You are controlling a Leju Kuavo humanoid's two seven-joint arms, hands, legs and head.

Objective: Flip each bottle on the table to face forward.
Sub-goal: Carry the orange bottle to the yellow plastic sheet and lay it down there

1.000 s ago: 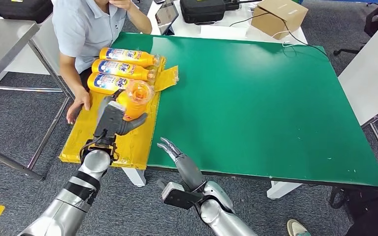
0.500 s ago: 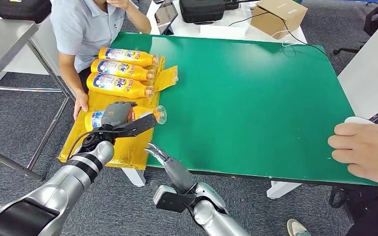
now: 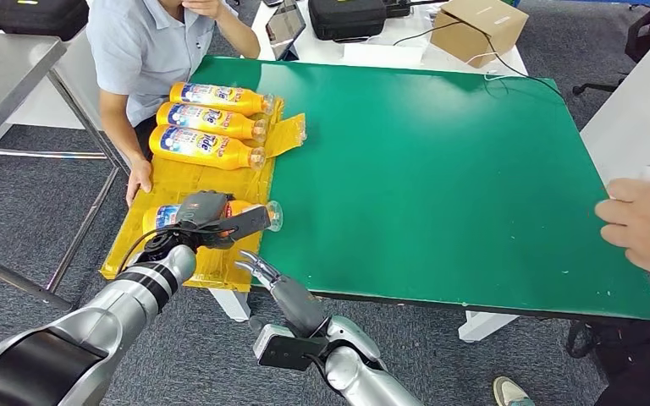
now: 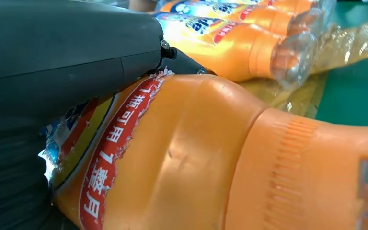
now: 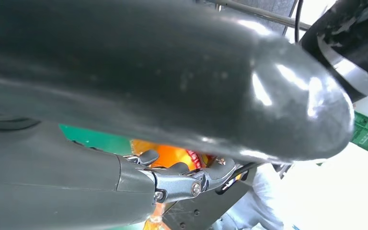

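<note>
The left hand [image 3: 207,213] grips an orange bottle [image 3: 235,211] lying on its side on the yellow mat [image 3: 178,182], at the mat's near end beside the green table [image 3: 440,169] surface. Three more bottles [image 3: 207,123] lie in a row at the mat's far end. The right hand [image 3: 275,283] is held above the table's near edge, by the mat's near corner, fingers spread, holding nothing.

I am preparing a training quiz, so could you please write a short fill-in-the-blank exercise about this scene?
1. The left hand grips an orange bottle lying on its ____.
2. Beyond it, ____ more bottles lie in a row on the yellow sheet.
3. The table top is ____ in colour.
4. The right hand holds ____.

Missing words: side; three; green; nothing
</note>
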